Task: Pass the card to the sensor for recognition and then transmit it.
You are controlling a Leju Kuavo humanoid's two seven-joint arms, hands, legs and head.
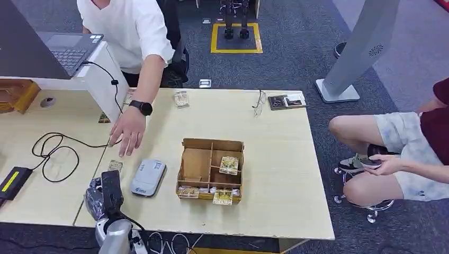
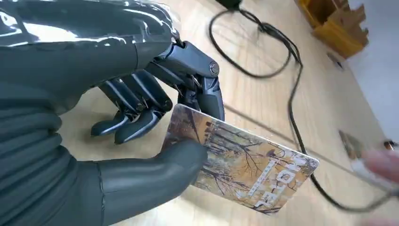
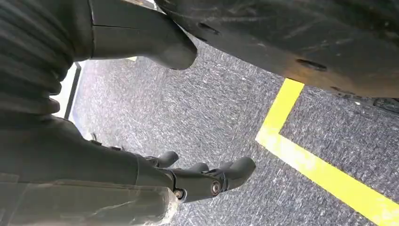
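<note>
card [image 2: 244, 172] pinched in left hand [image 2: 141, 122]

The head view looks steeply down over the table [image 1: 275, 159] from behind the left hand [image 1: 103, 193], whose wrist camera sits tight behind it, sharing that tabletop, while the right wrist camera faces carpet [image 3: 226, 113] past the right hand [image 3: 197, 181].

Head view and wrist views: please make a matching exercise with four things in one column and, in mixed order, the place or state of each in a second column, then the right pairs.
1. card
2. sensor
3. cardboard box
4. right hand

a. hanging above grey carpet
b. lying flat on the table, left of the box
c. divided into compartments, cards inside
d. pinched by the left hand

Pairs: 1-d, 2-b, 3-c, 4-a
</note>
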